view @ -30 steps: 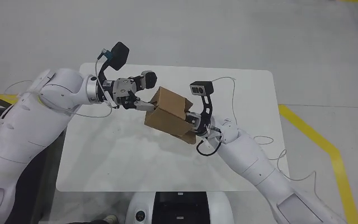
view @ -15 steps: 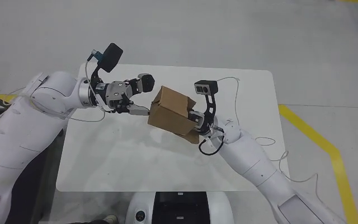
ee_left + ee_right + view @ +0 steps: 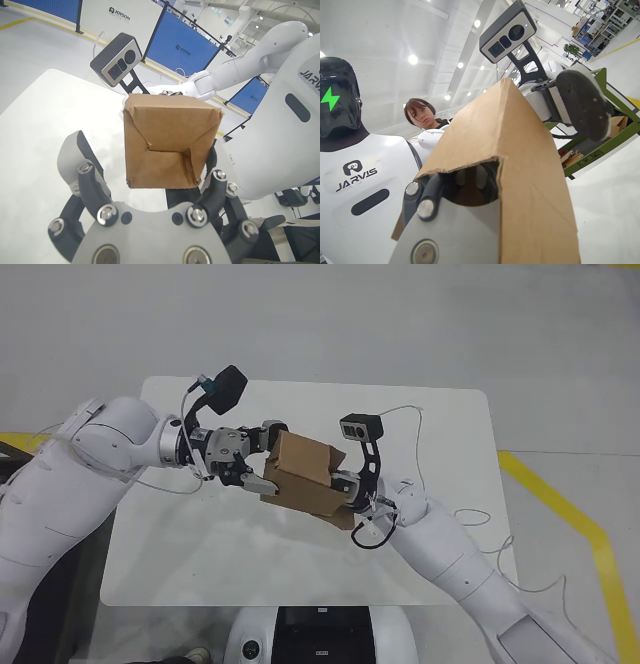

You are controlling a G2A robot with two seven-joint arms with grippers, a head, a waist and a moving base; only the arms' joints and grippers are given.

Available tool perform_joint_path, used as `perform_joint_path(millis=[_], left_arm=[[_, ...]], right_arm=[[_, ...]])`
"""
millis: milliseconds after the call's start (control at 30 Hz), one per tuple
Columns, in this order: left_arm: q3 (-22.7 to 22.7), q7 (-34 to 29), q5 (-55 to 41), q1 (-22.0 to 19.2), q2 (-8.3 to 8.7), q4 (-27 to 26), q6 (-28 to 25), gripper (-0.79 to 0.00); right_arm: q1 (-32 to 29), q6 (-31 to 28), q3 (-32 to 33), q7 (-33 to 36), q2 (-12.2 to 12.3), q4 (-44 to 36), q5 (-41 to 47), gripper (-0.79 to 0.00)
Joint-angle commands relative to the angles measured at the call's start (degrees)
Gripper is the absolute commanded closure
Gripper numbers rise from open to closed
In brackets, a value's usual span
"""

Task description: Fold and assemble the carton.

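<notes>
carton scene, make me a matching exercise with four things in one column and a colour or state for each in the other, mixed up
Things:
1. carton
2. left gripper
3. right gripper
4. table

States:
a. white, lying below everything else
b. open, one finger on each side of the folded end
c. brown, held up in the air
d. shut on the end with the loose flaps

Pairs: 1-c, 2-b, 3-d, 4-a
</notes>
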Motion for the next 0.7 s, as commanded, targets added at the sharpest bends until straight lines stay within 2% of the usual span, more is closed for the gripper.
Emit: perform_joint_path(millis=[0,433,667], left_arm=[[0.4,0.1,0.4,-0.2,-0.22,0.1,-0.1,-0.785],[1.5,0.2,1.3,-1.1,-1.33,0.8,-0.2,-0.785],[0.5,0.6,0.0,-1.0,-1.53,1.5,-0.3,-0.785]], right_arm=[[0.2,0.0,-0.1,0.0,-0.1,0.3,-0.2,0.0],[0.1,0.8,0.9,-0.6,-0.7,1.8,-3.2,0.0],[-0.6,0.1,1.8,0.1,-0.9,2.5,-0.9,0.0]])
